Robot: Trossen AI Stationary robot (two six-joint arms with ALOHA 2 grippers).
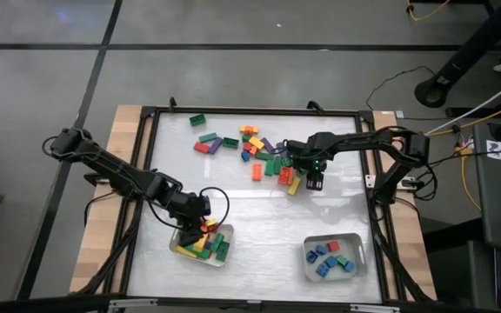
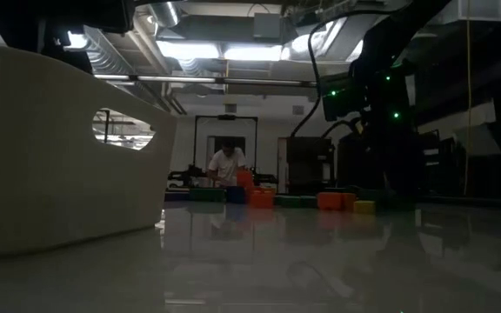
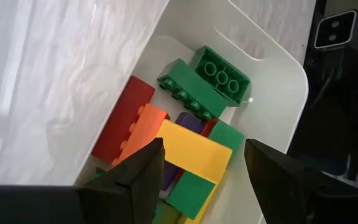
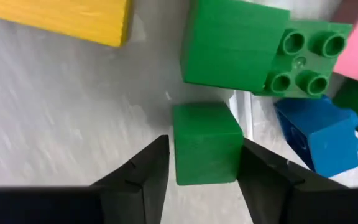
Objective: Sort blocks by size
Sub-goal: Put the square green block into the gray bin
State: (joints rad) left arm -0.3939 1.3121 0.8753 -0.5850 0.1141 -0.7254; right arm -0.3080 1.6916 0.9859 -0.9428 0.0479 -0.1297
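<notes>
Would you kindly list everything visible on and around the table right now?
Loose blocks: a couple dozen, mixed colours, scattered on the table's far middle.
Left tray: one, pale, near left; holds long blocks, yellow, green, red, orange.
Right tray: one, pale, near right; holds small blocks, mostly blue.
Small green block: one, between the right tool's fingers, resting on the table.
Table: one, glossy white, black frame.
Person: one, in the room behind.
Left tool: open, over the left tray.
Right tool: astride the small green block, at the pile.
</notes>
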